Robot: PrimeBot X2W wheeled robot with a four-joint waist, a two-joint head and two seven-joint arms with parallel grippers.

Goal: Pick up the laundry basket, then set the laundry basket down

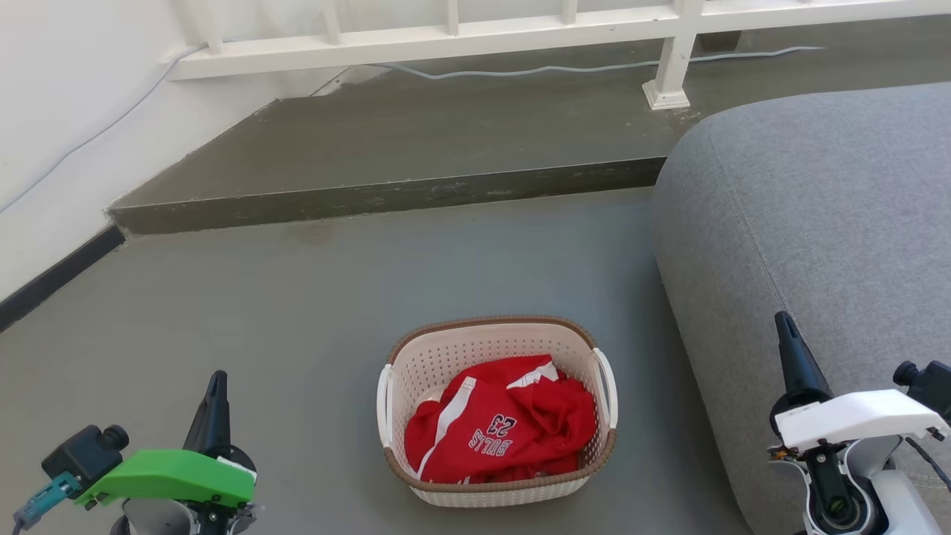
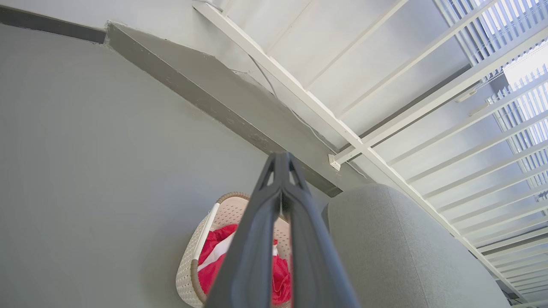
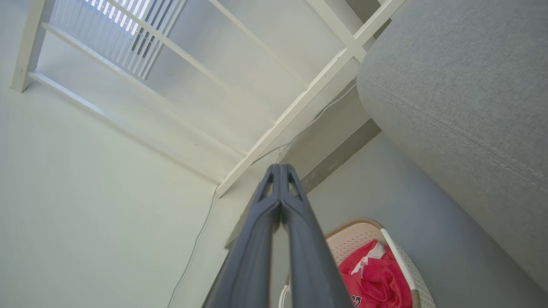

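Observation:
The laundry basket (image 1: pixel 475 349) stands on the grey floor in the lower middle of the head view, cream-white and perforated, with a brown rim and white side handles. A red jersey (image 1: pixel 505 431) lies inside it. My left gripper (image 1: pixel 216 380) hangs at the lower left, well left of the basket, fingers pressed together and empty. Over the sofa's edge at the lower right is my right gripper (image 1: pixel 782 319), also shut and empty. The left wrist view has the basket (image 2: pixel 188 269) behind the shut left gripper (image 2: pixel 281 157). Beside the shut right gripper (image 3: pixel 280 167), the right wrist view shows the basket (image 3: pixel 355 239).
A grey sofa (image 1: pixel 817 223) rises right of the basket. Behind it a raised concrete step (image 1: pixel 386 197) crosses the floor, with a white railing (image 1: pixel 446 37) and a grey cable (image 1: pixel 565 70) on top. A white wall with a dark baseboard (image 1: pixel 52 279) runs along the left.

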